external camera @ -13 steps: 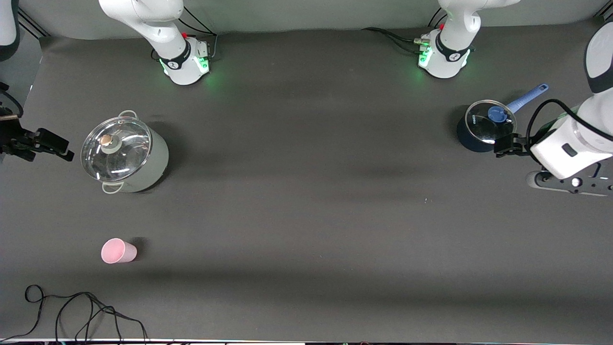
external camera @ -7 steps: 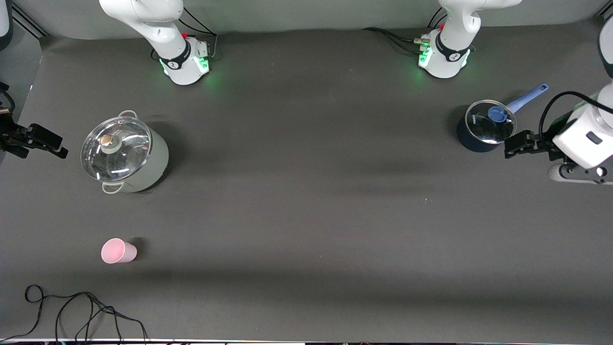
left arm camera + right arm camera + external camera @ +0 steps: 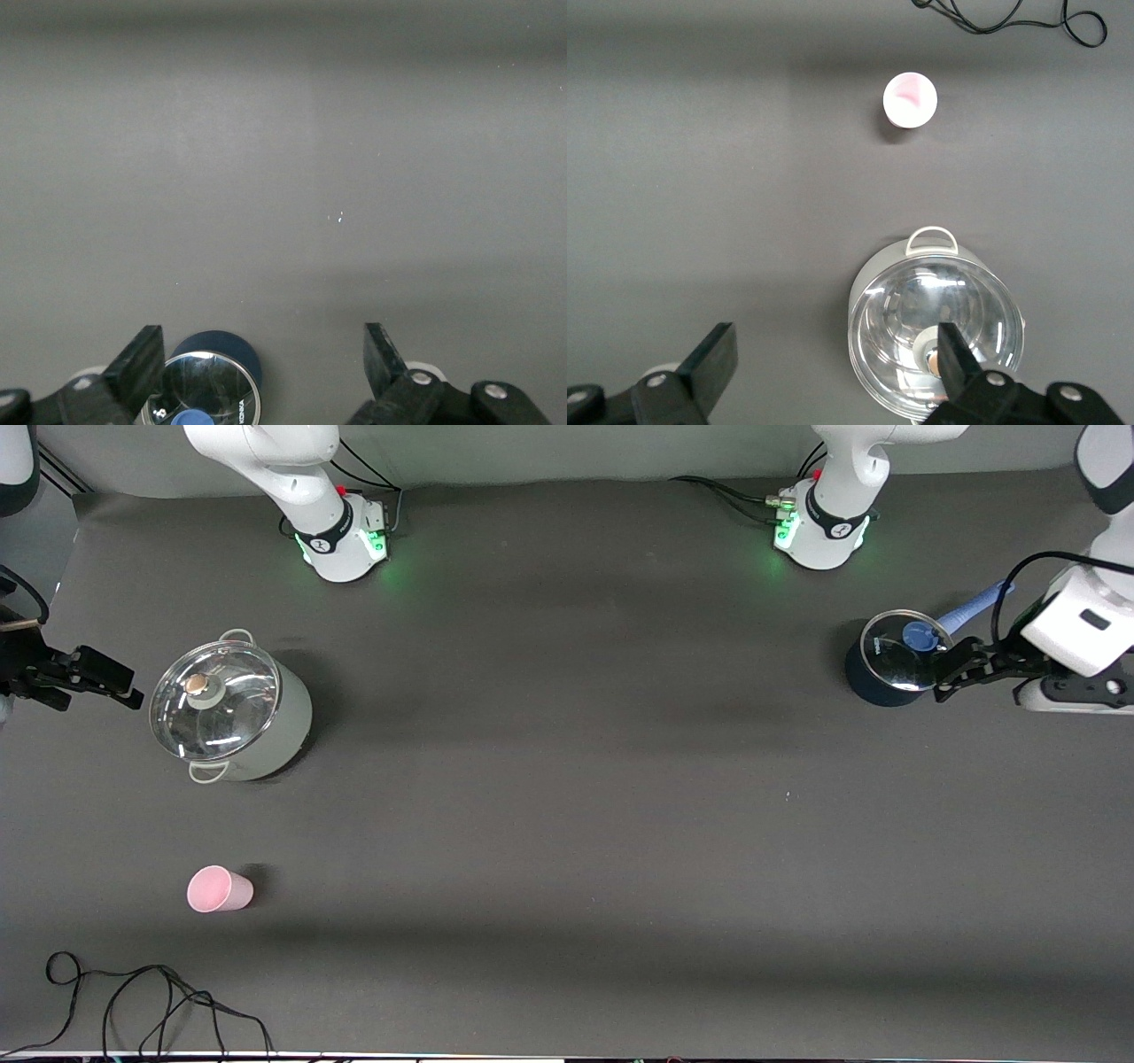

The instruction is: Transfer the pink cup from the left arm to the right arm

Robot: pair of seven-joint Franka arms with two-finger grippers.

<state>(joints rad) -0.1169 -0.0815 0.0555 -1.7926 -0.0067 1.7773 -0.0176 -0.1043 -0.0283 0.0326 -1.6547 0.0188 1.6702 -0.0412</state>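
The pink cup (image 3: 220, 890) (image 3: 911, 99) stands alone on the dark mat at the right arm's end of the table, nearer to the front camera than the grey pot (image 3: 232, 710) (image 3: 935, 333). My right gripper (image 3: 99, 689) (image 3: 837, 350) hovers open and empty beside that pot, at the table's edge, well apart from the cup. My left gripper (image 3: 943, 677) (image 3: 263, 350) hangs open and empty at the left arm's end, next to the blue saucepan (image 3: 893, 661) (image 3: 209, 386). The cup does not show in the left wrist view.
Both the grey pot and the blue saucepan carry glass lids. The saucepan's blue handle (image 3: 974, 607) points toward the table's end. A black cable (image 3: 142, 1001) (image 3: 1010, 18) lies coiled near the front edge, close to the cup. Bare mat (image 3: 567, 779) spans the middle.
My left arm has drawn back toward the bases' side, its gripper staying beside the saucepan. My right gripper has shifted only slightly. The cup has not moved.
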